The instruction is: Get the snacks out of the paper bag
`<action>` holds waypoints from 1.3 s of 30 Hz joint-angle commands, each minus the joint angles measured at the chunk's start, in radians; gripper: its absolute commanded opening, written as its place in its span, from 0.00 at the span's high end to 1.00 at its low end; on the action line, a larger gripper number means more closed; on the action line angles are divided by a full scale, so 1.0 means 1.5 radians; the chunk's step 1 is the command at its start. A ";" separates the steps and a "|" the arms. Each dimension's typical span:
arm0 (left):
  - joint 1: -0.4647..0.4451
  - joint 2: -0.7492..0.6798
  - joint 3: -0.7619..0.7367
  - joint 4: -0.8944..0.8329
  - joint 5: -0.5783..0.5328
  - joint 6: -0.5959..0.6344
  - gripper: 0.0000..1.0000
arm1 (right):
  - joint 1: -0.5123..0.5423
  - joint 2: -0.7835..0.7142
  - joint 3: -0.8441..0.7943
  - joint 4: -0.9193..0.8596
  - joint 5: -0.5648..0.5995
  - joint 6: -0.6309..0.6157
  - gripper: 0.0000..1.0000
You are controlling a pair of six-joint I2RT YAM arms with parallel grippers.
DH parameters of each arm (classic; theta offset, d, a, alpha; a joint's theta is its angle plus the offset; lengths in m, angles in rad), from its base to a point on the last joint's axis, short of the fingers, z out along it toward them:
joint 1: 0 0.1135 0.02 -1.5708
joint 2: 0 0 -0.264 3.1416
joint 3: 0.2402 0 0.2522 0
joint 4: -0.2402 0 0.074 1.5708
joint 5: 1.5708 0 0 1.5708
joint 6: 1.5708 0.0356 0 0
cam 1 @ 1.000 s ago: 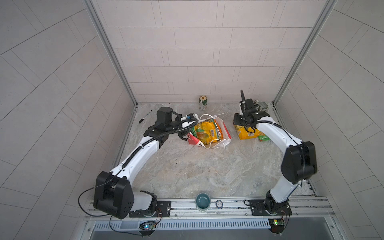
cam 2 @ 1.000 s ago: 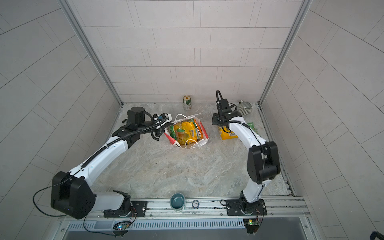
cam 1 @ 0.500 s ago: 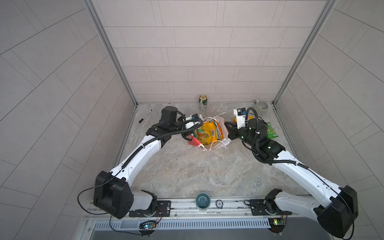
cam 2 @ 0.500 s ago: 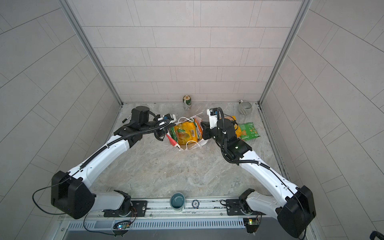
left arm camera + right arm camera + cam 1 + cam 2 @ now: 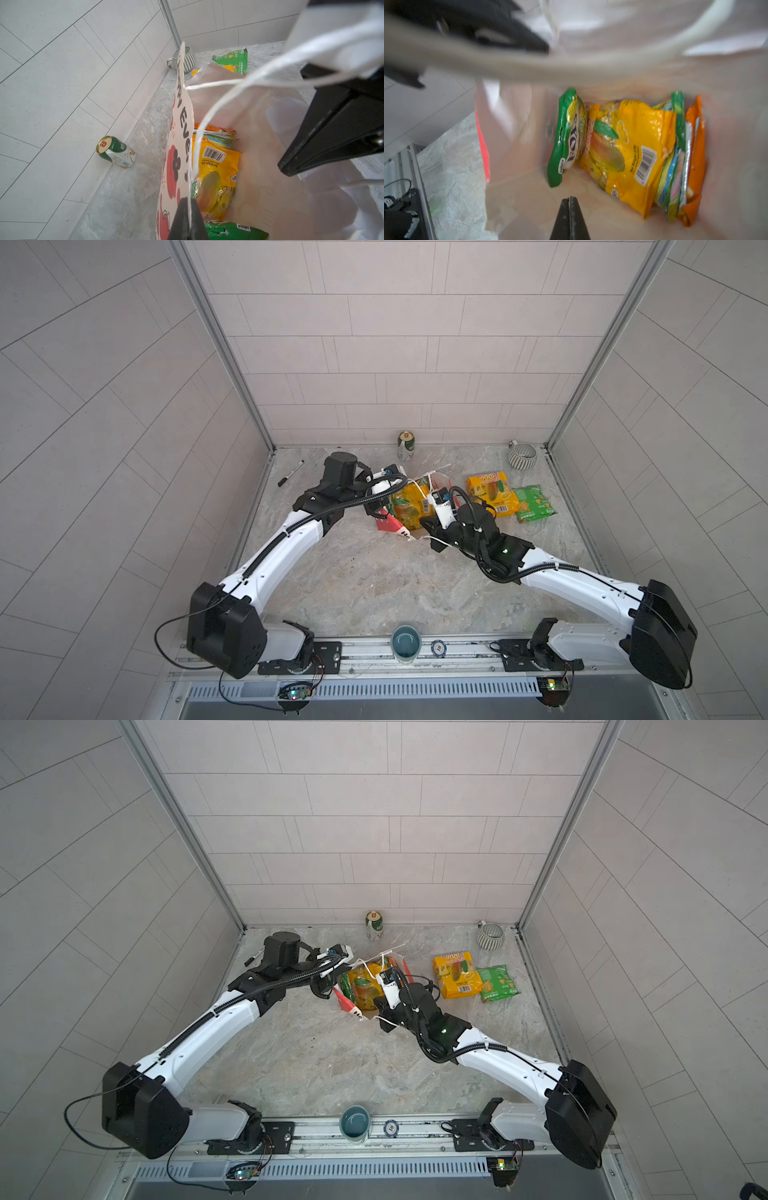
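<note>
The paper bag (image 5: 392, 529) (image 5: 353, 1011) stands upright mid-table, mouth held open. My left gripper (image 5: 188, 200) is shut on the printed wall's rim, beside a white cord handle (image 5: 207, 116). Inside lie several snacks: a green packet (image 5: 564, 137), a yellow packet (image 5: 633, 149) (image 5: 216, 166), a yellow-green one (image 5: 672, 170) and an orange one (image 5: 695, 145). My right gripper (image 5: 569, 198) (image 5: 424, 523) is shut and empty at the bag's mouth, pointing in, short of the packets. Two snacks lie outside at the back right: a yellow-orange "100" packet (image 5: 490, 493) (image 5: 457, 981) and a green packet (image 5: 534, 504) (image 5: 496, 983).
A green-and-white can (image 5: 406, 445) (image 5: 116, 151) stands at the back wall. A striped mug (image 5: 522, 456) sits in the back right corner. A black marker (image 5: 291, 473) lies at the back left, and a teal cup (image 5: 406, 642) stands on the front rail.
My right arm swung from the back right, over the yellow-orange packet, across to the bag's mouth, gripper shut. The left gripper kept its hold on the bag.
</note>
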 commanded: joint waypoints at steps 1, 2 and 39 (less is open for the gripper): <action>-0.005 -0.007 0.030 0.012 0.025 -0.015 1.00 | 0.007 -0.028 -0.047 0.082 0.039 -0.015 1.00; -0.005 -0.007 0.030 0.013 0.032 -0.016 1.00 | 0.008 -0.033 -0.061 0.095 0.049 -0.015 1.00; -0.013 -0.020 0.002 0.025 0.097 0.017 1.00 | -0.048 0.080 0.003 0.183 0.123 0.018 0.94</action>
